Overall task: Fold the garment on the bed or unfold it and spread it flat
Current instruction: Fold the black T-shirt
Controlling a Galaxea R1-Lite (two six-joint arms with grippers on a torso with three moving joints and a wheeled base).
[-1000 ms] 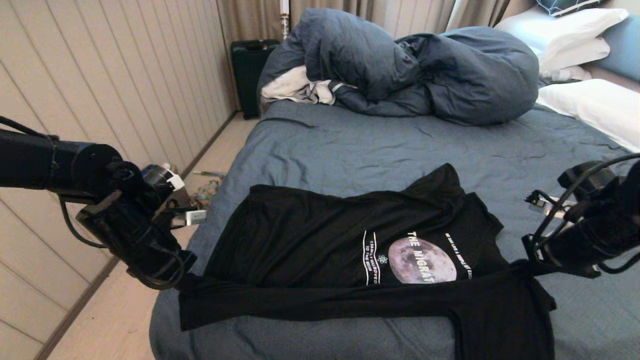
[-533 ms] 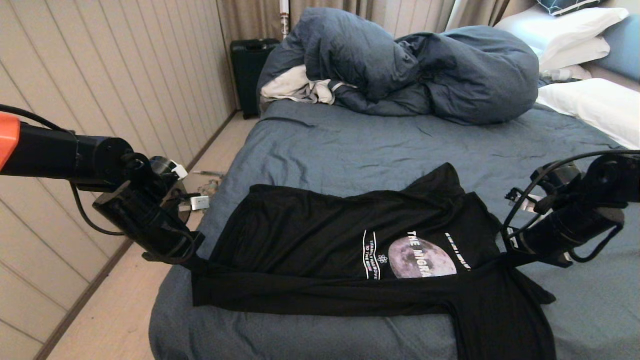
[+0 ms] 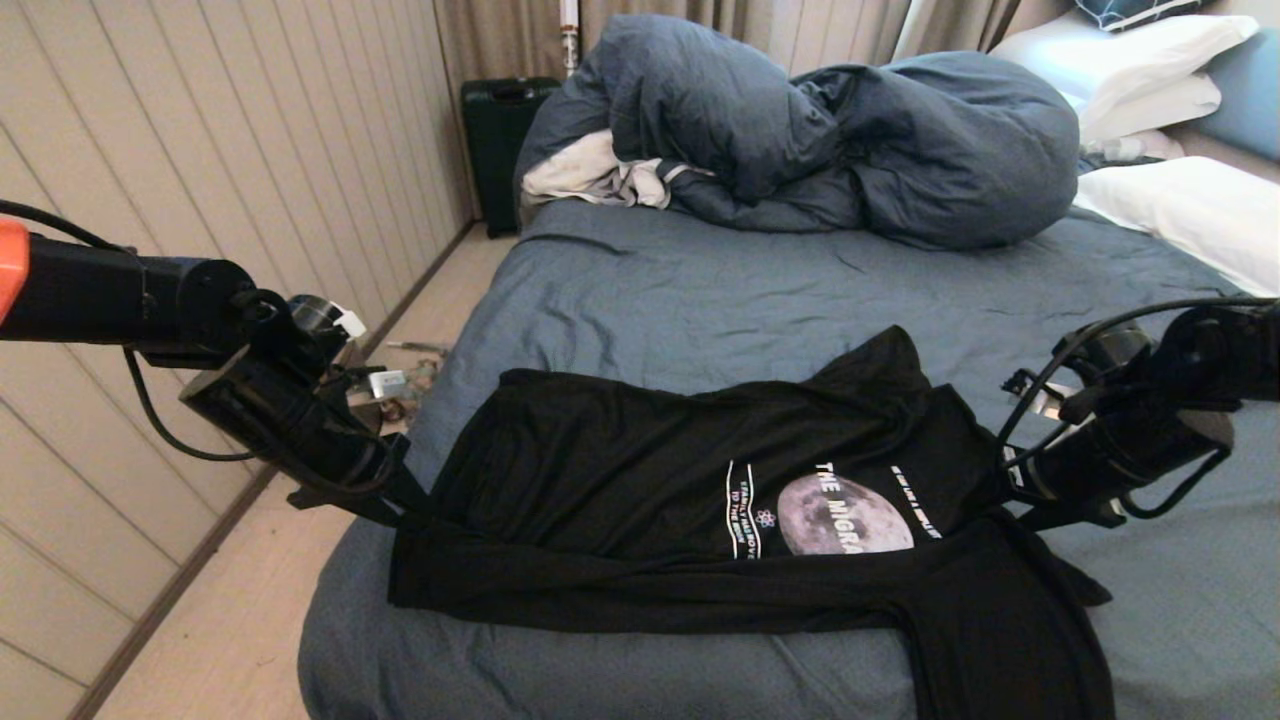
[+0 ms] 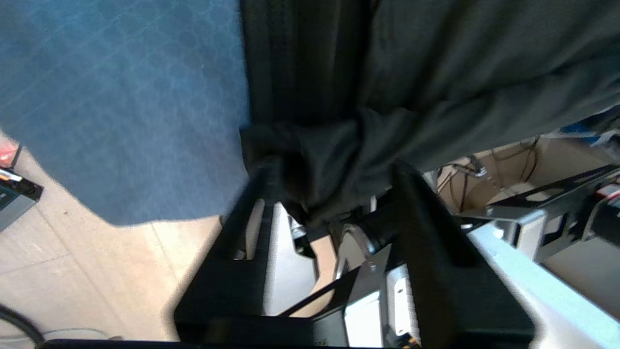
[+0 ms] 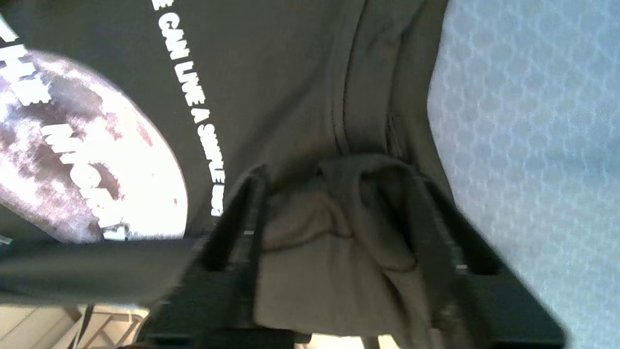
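My left gripper [image 3: 405, 505] is at the near left edge of the large bed with its wrinkled slate-blue sheet [image 3: 700, 290], its jaws spread with a bunched corner of the black short-sleeved T-shirt of thin soft fabric [image 3: 620, 480] lying between them; in the left wrist view the wad of cloth [image 4: 315, 174] sits between the two dark fingers [image 4: 421, 208]. My right gripper [image 3: 1010, 505] is at the shirt's right side beside the grey moon print [image 3: 845, 515], jaws likewise apart, folds of the fabric [image 5: 339, 213] gathered between its fingers [image 5: 237, 218]. The shirt lies across the near part of the bed, chest up, its near edge folded into a long band running from one gripper to the other, a sleeve trailing off the front corner. A bulky dark-blue duvet [image 3: 830, 130] is heaped at the far end, white pillows [image 3: 1180, 210] to the right.
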